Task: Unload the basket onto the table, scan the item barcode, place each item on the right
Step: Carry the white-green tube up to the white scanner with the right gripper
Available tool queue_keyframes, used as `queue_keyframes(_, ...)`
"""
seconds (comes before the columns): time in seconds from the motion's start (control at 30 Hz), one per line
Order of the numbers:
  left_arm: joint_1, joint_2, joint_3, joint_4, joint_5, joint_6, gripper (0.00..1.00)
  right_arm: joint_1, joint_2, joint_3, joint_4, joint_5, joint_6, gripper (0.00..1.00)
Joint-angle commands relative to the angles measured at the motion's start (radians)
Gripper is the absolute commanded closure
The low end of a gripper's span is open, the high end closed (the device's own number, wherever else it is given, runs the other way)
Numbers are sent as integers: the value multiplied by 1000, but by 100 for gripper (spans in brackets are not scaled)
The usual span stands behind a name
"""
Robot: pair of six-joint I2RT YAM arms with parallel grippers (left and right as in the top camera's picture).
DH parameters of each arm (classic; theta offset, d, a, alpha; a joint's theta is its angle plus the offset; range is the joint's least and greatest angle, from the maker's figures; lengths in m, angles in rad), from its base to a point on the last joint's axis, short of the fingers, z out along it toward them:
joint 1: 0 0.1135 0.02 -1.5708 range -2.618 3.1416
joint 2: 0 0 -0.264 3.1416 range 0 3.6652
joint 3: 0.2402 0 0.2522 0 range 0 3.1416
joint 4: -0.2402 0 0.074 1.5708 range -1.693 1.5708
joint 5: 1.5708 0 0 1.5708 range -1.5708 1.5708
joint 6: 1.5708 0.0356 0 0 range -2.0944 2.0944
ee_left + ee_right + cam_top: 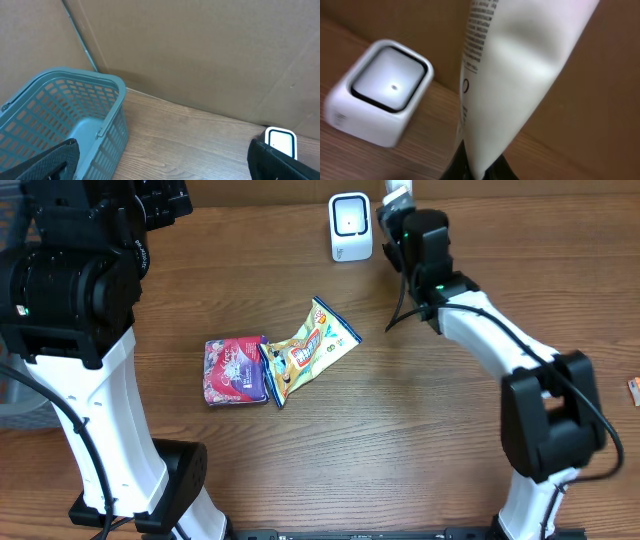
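Gripping white plastic tube [520, 75] with right fingers [452, 171] clamped tight, close beside white boxy scanner [380, 95] at back edge of wooden worktop [420, 410]. Holding left fingers [285, 161] wide apart near teal mesh basket [75, 100].

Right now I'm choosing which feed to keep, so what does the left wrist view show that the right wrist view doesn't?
Only the left wrist view: a teal basket at the left, and the left gripper, open and empty. Only the right wrist view: a white tube with print on it, held in the shut right gripper. Both: the scanner, the wooden table and the cardboard wall behind it.
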Motion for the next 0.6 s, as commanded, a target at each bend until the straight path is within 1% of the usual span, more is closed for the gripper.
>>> queue_keyframes(0.0,10,14,2,2,-12,16,0,38,61,37,95,147,-295,96)
queue_keyframes(0.07,10,14,2,2,-12,16,0,46,90,37,161,172,-380,96)
queue_keyframes(0.23,10,14,2,2,-12,16,0,52,134,37,239,172,-523,96)
queue_keyframes(0.33,10,14,2,2,-12,16,0,53,164,37,287,166,-567,96)
queue_keyframes(0.47,10,14,2,2,-12,16,0,53,214,39,402,163,-588,96)
queue_keyframes(0.57,10,14,2,2,-12,16,0,53,262,65,407,151,-635,96)
